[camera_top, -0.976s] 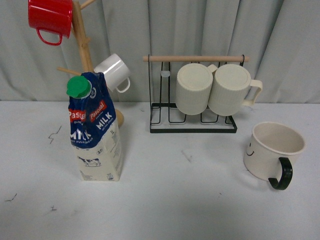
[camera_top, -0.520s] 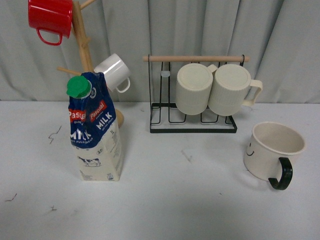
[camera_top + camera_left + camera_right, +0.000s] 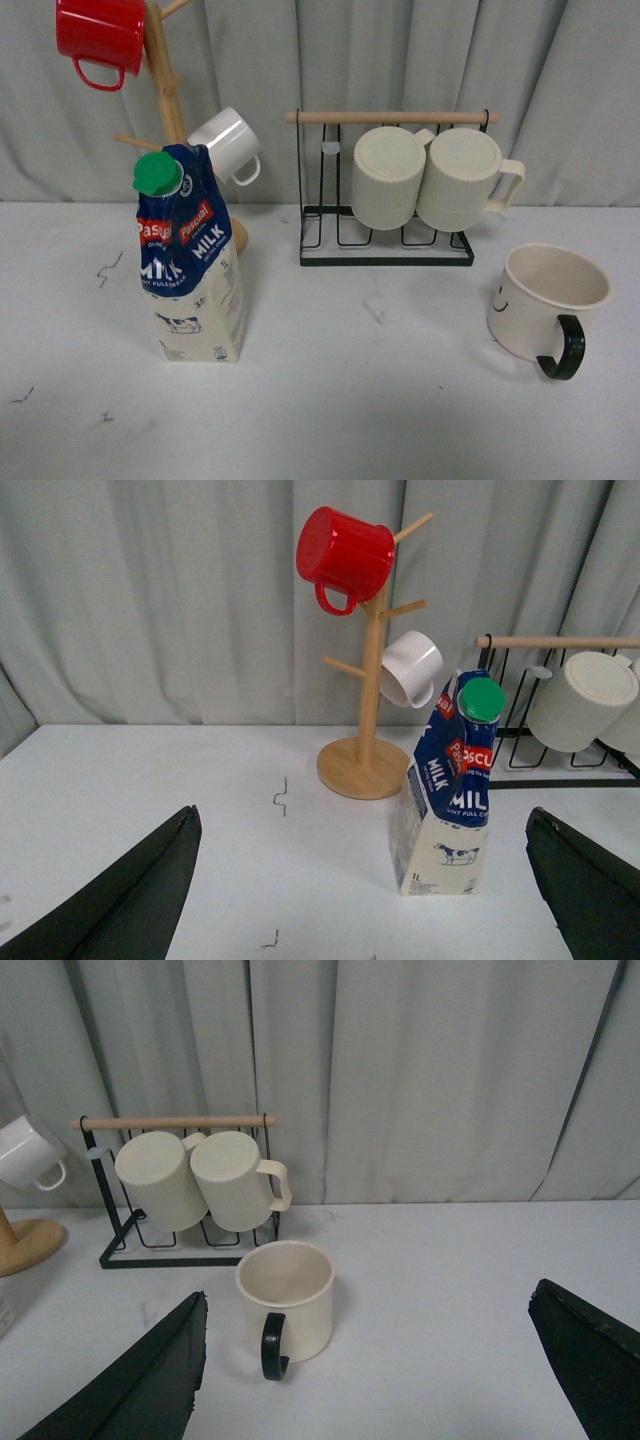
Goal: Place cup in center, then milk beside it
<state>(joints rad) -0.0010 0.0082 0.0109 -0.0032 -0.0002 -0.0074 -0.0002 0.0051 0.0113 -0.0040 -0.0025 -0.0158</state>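
Gripping nothing w/ wide-open L gripper (image 3: pixel 362 815) & R gripper (image 3: pixel 370 1295); black-handled cream cup (image 3: pixel 545 300) front-right of black wire rack (image 3: pixel 385 259), blue-cream milk carton (image 3: pixel 195 270) front-left

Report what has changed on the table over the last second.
Nothing visibly changed in the front view. The cup sits where it was at the right of the table, untouched, and the milk stands upright at the left as before. Neither arm has come into that view.
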